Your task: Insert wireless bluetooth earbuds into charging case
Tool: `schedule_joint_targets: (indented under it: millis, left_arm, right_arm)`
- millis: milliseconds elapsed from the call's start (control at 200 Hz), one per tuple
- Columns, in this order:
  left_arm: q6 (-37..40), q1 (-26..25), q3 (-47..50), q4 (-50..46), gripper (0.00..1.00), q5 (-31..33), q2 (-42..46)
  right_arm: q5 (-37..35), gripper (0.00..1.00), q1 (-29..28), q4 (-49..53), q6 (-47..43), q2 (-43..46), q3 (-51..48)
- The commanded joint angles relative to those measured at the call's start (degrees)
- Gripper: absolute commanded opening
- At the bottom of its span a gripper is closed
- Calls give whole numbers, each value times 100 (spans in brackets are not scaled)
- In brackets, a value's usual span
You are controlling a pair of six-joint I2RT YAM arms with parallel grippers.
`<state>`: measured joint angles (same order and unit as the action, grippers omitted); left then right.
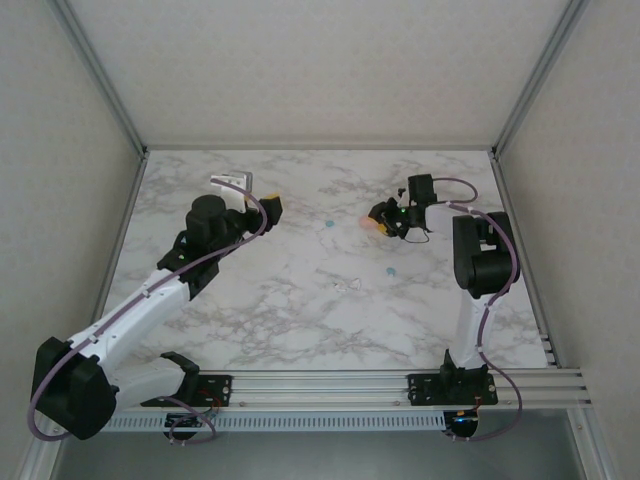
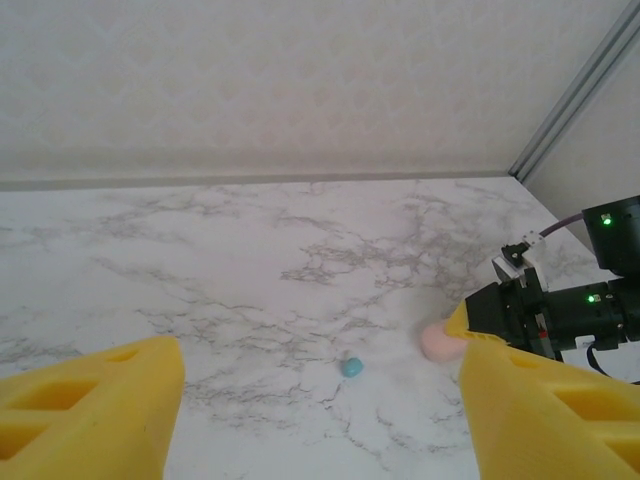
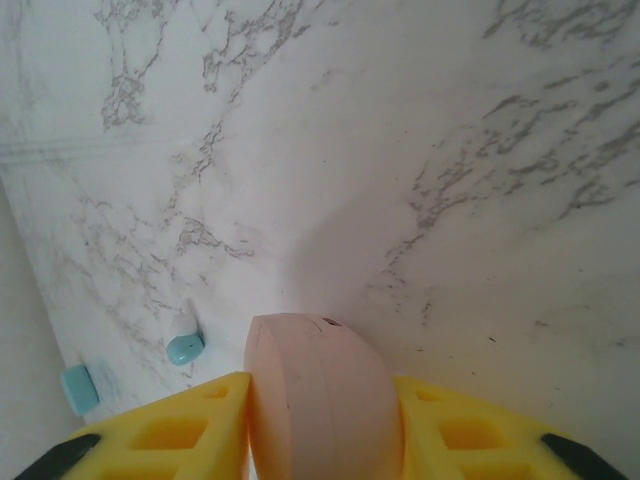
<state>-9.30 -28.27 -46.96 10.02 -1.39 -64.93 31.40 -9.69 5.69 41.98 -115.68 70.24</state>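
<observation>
A teal earbud (image 2: 351, 367) is lying loose on the marble table (image 1: 290, 320), near the middle and toward the far side. A second teal earbud (image 1: 390, 271) is sitting closer to the arms, well apart from the first. Just to the right of the far bud, a pink case (image 3: 320, 400) is being pinched on edge between the yellow fingers of the right gripper (image 1: 382, 222), one finger pressing each flat side. A seam is running across the case, and it is looking closed. The left gripper (image 1: 268, 208) is hovering near the far left of the table with its fingers spread wide and nothing between them, facing the bud and the case. The step in hand is probably readying the case, with no bud loaded yet. The next move is likely calling for the lid to be opened, then a fine pinch on a tiny, rounded bud that could easily be skidding away.
</observation>
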Motion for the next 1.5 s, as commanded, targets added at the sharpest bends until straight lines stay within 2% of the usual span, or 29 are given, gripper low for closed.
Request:
schedule_joint_targets:
  millis: [0,400,576,681,851,1046,1246,1492]
  left_arm:
    - [-98,59,-217,-210,73,21,49]
    - [-377,120,-211,-982,78,683,317]
    - [-753,324,-598,-2262,78,1483,-33]
    - [-1254,743,-908,-3199,78,1912,-474]
    - [-1867,1761,-1206,-3933,82,1532,-1325]
    - [-2026,2522,-1603,-4258,83,1390,-2356]
    - [-1657,2780,-2051,-4406,83,832,-3252]
    - [-1581,2974,-2305,-4355,75,727,-3887]
  right_arm:
    - [-489,40,-33,632,-408,92,105]
    - [-1284,53,-28,1702,-1245,272,555]
    - [-1486,60,-39,1912,-1488,776,516]
    - [-1505,65,-33,1902,-1594,1303,363]
    - [-1317,66,-72,2009,-1672,1964,212]
    - [-1138,67,-101,2116,-1568,2533,-65]
    - [-1293,67,-102,2377,-1563,3077,-295]
    - [-1251,67,-100,2634,-1534,3399,-309]
